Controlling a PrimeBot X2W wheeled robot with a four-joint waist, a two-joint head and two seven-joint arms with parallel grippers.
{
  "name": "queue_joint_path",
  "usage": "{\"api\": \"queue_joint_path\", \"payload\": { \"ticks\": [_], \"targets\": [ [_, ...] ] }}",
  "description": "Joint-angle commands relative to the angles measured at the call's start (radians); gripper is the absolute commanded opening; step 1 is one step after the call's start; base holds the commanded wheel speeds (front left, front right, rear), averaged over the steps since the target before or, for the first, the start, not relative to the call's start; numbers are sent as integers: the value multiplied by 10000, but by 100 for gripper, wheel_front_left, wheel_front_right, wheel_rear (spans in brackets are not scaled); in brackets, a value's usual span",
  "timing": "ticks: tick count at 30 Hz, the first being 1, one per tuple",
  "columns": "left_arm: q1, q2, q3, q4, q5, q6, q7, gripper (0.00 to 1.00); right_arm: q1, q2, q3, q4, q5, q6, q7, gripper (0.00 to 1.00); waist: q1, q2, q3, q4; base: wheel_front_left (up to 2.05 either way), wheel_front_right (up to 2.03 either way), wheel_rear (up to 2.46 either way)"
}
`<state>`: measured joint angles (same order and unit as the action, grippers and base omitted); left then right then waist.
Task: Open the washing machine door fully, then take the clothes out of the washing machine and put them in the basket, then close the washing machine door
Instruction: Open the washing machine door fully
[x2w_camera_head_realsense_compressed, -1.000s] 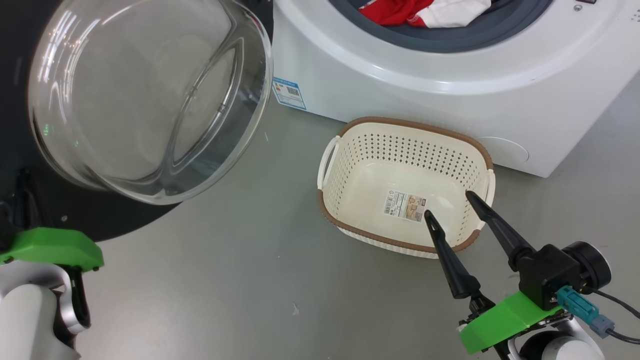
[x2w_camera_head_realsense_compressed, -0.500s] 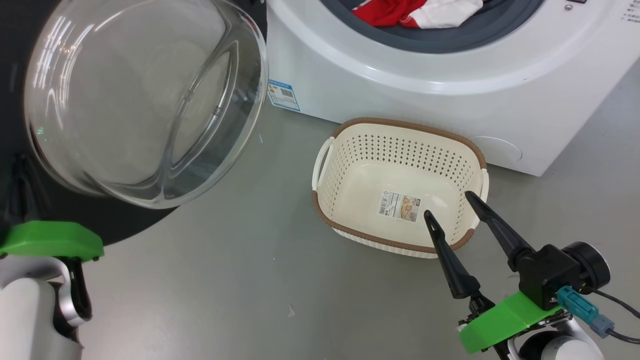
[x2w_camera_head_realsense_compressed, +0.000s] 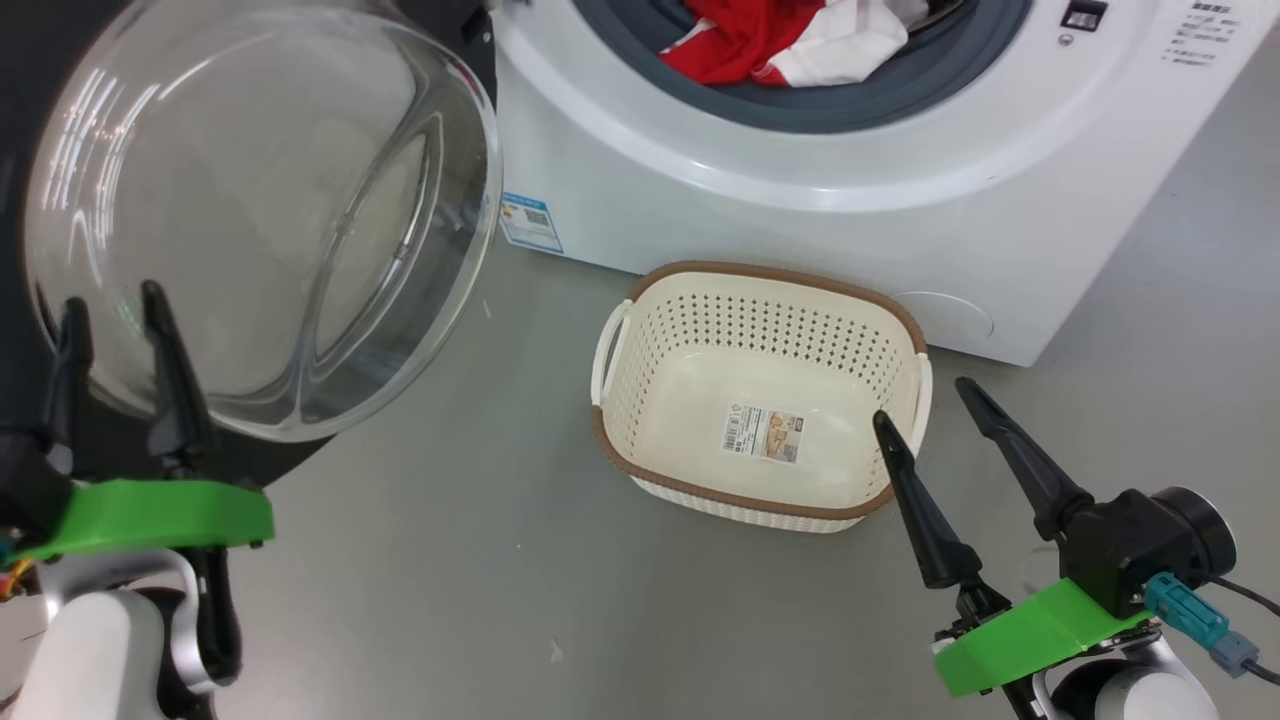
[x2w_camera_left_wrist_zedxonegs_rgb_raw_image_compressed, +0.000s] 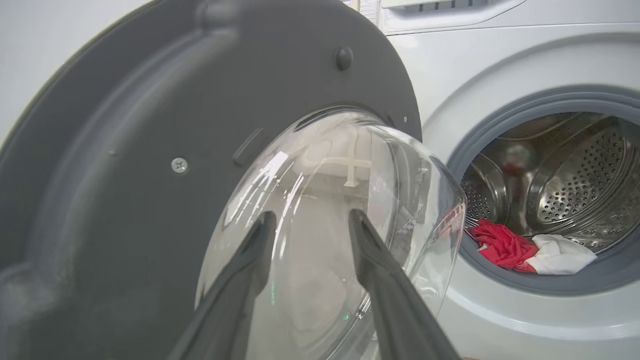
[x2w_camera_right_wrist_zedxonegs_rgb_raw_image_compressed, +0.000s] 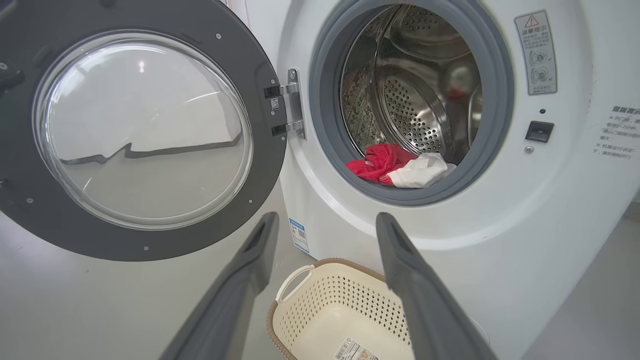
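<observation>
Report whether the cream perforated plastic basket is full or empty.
Empty. The cream perforated plastic basket shows its bare floor and paper label; the red and white clothes lie inside the white washing machine.

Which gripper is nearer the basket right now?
The right gripper: its open fingers hang by the right rim of the basket. The left gripper is far off, in front of the door.

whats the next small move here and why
Probably shift to the right along the washing machine, bringing the left gripper clear of the door and toward the clothes lying at the front lip of the drum: the washing machine door stands swung wide, that gripper is open and empty, and the basket waits empty below the opening.
</observation>
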<state>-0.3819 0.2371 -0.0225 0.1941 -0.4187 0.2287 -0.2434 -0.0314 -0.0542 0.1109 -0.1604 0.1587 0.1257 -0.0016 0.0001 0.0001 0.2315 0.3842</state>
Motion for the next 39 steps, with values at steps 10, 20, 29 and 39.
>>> {"api": "queue_joint_path", "payload": {
  "ticks": [10,20,29,39],
  "targets": [
    [564,273,-377,-2445,8,-371,620,100,-278,40,-329,-12,198,50,-543,100,0,-1,-381,-843,0,0,0],
    [1153,171,-1018,-3019,-283,-965,730,100,-136,40,-629,177,317,50,-1010,100,0,-1,-511,-1982,0,0,0],
    [1463,238,-1256,-2999,-264,-1125,669,100,58,40,-766,344,421,50,-1313,100,0,-1,-652,-2841,0,0,0],
    [1991,126,-1268,-2946,-481,-991,694,100,297,40,-976,413,396,50,-1468,100,0,-1,-804,-3638,0,0,0]
  ]
}}
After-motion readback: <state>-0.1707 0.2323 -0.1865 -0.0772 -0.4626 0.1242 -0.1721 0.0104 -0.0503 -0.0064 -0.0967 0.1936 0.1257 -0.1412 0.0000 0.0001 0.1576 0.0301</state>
